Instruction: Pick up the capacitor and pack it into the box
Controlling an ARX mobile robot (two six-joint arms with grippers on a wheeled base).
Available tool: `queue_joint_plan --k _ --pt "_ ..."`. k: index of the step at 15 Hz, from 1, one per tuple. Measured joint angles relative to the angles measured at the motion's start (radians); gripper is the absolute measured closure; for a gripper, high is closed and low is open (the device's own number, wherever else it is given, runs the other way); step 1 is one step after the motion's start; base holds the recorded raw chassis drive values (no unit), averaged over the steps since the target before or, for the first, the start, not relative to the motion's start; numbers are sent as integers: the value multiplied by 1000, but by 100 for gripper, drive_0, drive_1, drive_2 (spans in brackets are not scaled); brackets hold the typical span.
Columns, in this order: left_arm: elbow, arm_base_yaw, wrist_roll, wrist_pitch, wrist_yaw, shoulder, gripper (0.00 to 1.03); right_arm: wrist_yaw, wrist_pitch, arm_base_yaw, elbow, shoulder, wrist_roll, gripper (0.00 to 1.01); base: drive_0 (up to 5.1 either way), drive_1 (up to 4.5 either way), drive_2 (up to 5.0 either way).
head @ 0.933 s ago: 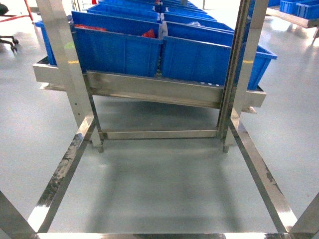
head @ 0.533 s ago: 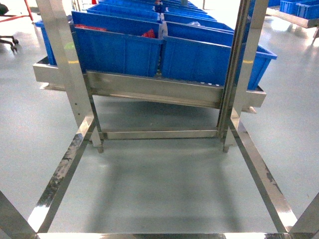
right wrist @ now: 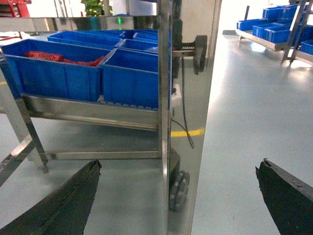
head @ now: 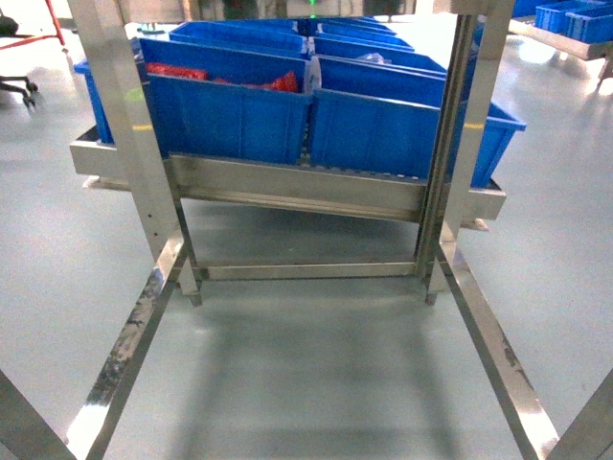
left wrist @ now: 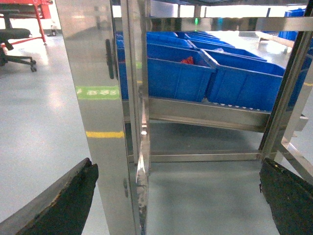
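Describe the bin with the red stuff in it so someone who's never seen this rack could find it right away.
Start at the stainless steel rack with its sloping shelf of blue plastic bins. On the front row, take the left bin, next to the left upright post. It alone in that row shows red items above its rim; the front right bin shows none.

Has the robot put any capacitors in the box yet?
Nothing looks done. Both grippers, left and right, are open and empty. No box shows in any view, only blue bins on a steel rack. One bin holds red things; what they are I cannot tell. Picking and packing are both left.
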Motion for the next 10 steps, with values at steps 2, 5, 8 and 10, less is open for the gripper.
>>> queue_joint_plan --k 2,5,8,10 --pt "0 0 0 1 2 0 5 3 3 0 0 0 0 3 0 0 0" --pt "0 0 0 3 1 0 5 1 1 0 0 0 1 3 0 0 0" --pt "0 0 0 3 0 0 5 0 1 0 0 0 0 3 0 0 0" --pt "0 0 0 3 1 0 5 0 3 0 0 0 0 3 0 0 0"
